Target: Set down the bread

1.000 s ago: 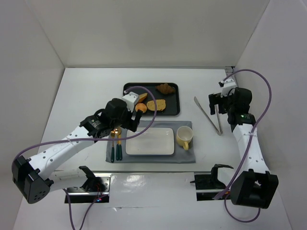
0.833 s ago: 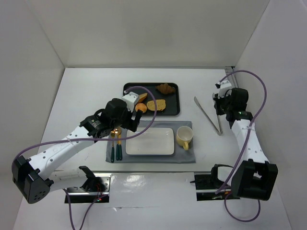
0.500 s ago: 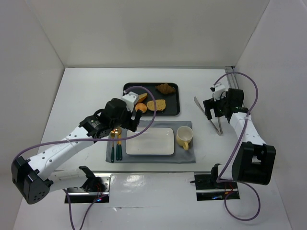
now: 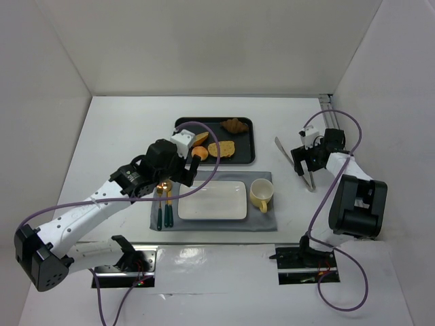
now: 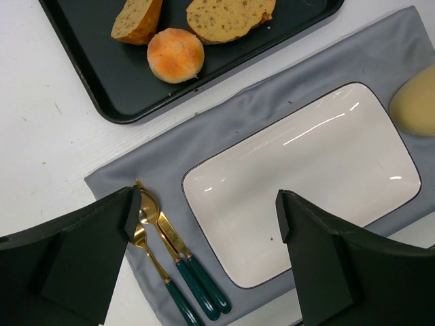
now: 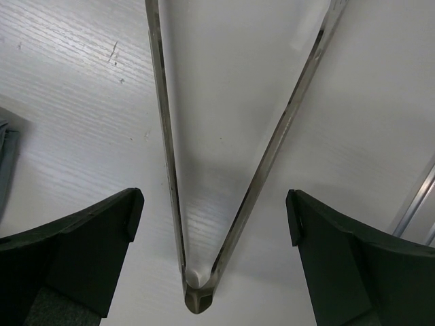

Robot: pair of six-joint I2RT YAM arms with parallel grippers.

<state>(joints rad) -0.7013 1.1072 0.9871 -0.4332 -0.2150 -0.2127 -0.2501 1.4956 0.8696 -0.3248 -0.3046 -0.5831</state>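
The left arm reached forward across the counter (image 4: pixel 115 129), wrist bent down, and the left tool (image 5: pixel 207 207) hung with its fingers spread wide and empty above the plate (image 5: pixel 306 183) and cutlery (image 5: pixel 173 255) on the grey placemat (image 5: pixel 156 153). The right arm was folded close. The right tool (image 6: pixel 214 204) pointed down, fingers apart either side of the tongs (image 6: pixel 196 293), clear of them. The bread (image 5: pixel 228 17) lay on the black tray (image 5: pixel 102 75) beyond the placemat, its long axis running left to right, with a round bun (image 5: pixel 175 56) just beside it.
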